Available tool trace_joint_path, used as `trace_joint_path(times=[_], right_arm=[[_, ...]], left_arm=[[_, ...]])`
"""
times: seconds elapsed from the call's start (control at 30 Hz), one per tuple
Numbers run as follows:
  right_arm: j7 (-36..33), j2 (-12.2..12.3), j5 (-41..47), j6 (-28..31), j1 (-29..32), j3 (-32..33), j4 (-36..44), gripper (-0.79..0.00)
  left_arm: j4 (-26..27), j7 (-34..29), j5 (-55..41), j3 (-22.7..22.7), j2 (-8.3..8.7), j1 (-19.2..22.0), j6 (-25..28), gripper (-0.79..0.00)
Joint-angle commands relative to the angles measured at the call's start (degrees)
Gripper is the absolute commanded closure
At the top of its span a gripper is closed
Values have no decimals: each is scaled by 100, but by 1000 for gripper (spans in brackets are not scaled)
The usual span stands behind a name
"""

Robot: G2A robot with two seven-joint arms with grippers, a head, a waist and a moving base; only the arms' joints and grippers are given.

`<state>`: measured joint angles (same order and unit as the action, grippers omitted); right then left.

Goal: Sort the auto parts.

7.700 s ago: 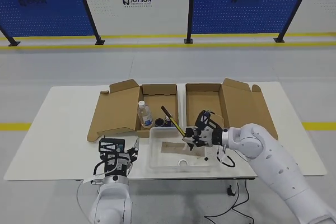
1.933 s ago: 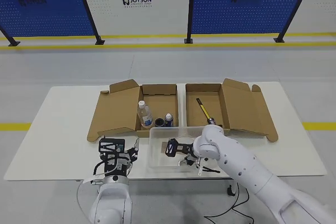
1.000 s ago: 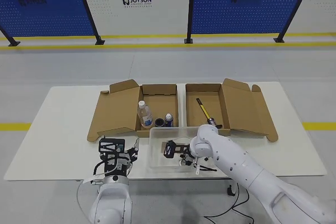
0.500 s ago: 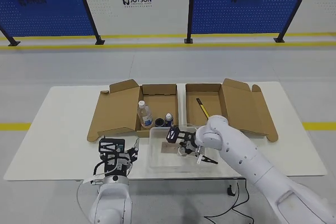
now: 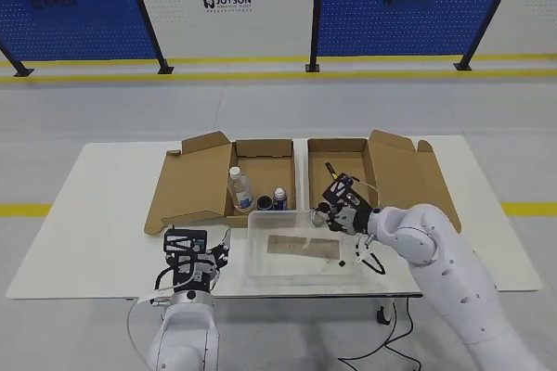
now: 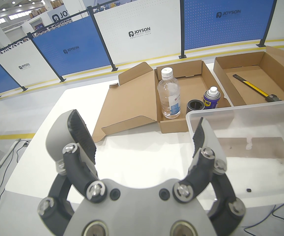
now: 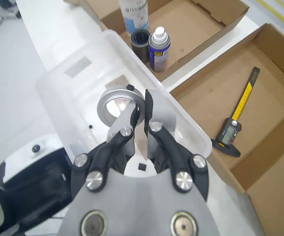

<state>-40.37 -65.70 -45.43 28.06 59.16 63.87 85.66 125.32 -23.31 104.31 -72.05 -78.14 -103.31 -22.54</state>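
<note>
Right gripper (image 7: 142, 104) clamped on the wall of a silver ring (image 7: 118, 90), 1 finger inside the bore and 1 outside. Ring held above the clear bin (image 7: 137, 62), close to its far rim, on the side toward the right box (image 7: 206, 92). Round, so no long axis; bore facing up toward the wrist camera, slightly tilted, black set screw (image 7: 130, 87) on the far edge from the fingers. Just past the bin rim, the left box (image 5: 265, 176) with a bottle (image 5: 240, 190), black sleeve (image 5: 265, 201) and spray can (image 5: 279, 198) crowded at its near wall. In the right box, 1 caliper (image 7: 240, 109) lying lengthwise, bare cardboard floor beside it. Left gripper (image 6: 137, 119) spread wide, holding nothing, near the table's front edge just beside the bin's left wall.
</note>
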Motion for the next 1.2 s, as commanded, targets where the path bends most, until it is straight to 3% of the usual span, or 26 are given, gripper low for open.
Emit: trace_joint_path(times=[0.0,0.17,0.4,0.83,1.17], right_arm=[[420,15,319,-5,248,180,-15,0],[1143,16,786,-110,617,372,-117,0],[1295,24,462,-379,713,372,3,0],[1265,26,-241,-894,594,346,171,0],[926,51,-1422,-1516,82,449,-3,0]], left_arm=[[0,0,0,0,0,0,0,-785],[0,0,0,0,0,0,0,-785],[0,0,0,0,0,0,0,-785],[0,0,0,0,0,0,0,-785],[0,0,0,0,0,0,0,-785]])
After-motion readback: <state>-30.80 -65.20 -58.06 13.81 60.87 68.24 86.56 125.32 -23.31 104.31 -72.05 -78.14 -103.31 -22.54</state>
